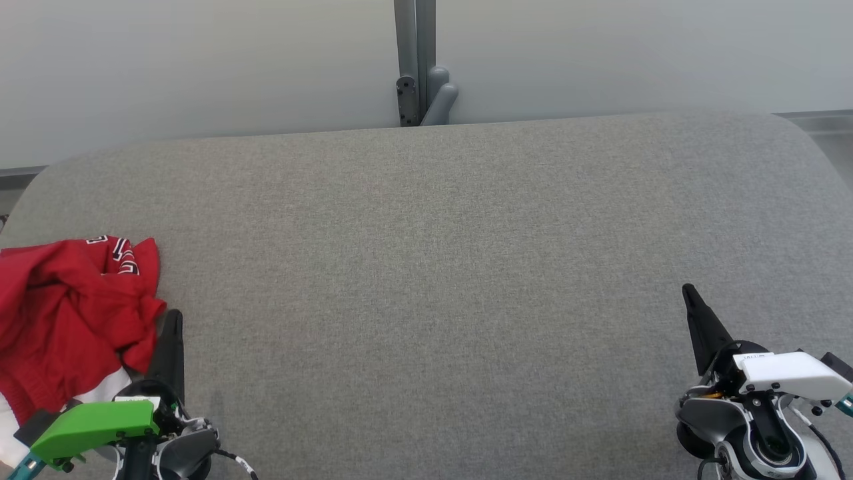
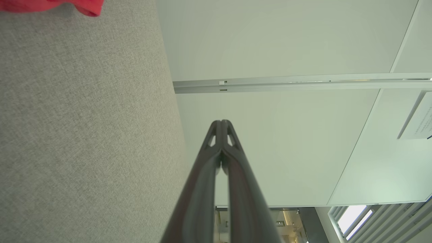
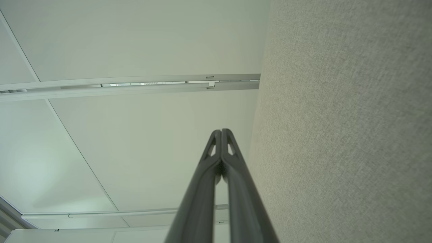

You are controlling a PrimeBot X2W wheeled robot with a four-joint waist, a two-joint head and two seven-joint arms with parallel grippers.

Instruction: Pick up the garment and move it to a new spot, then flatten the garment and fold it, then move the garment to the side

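Note:
A crumpled red garment (image 1: 66, 313) with white trim and lettering lies bunched at the left edge of the grey fabric table (image 1: 426, 267). My left gripper (image 1: 174, 319) stands just right of the garment's near edge, fingers together and holding nothing. In the left wrist view the shut left gripper (image 2: 221, 122) points along the table, with a corner of the garment (image 2: 67, 5) at the top left. My right gripper (image 1: 688, 291) hovers at the lower right over bare table, shut and empty. The right wrist view shows the same shut right gripper (image 3: 221, 131) beside the table surface.
A pale wall panel runs behind the table, with a grey post and bracket (image 1: 416, 67) at the middle of the far edge. The table's corners are rounded at far left and far right.

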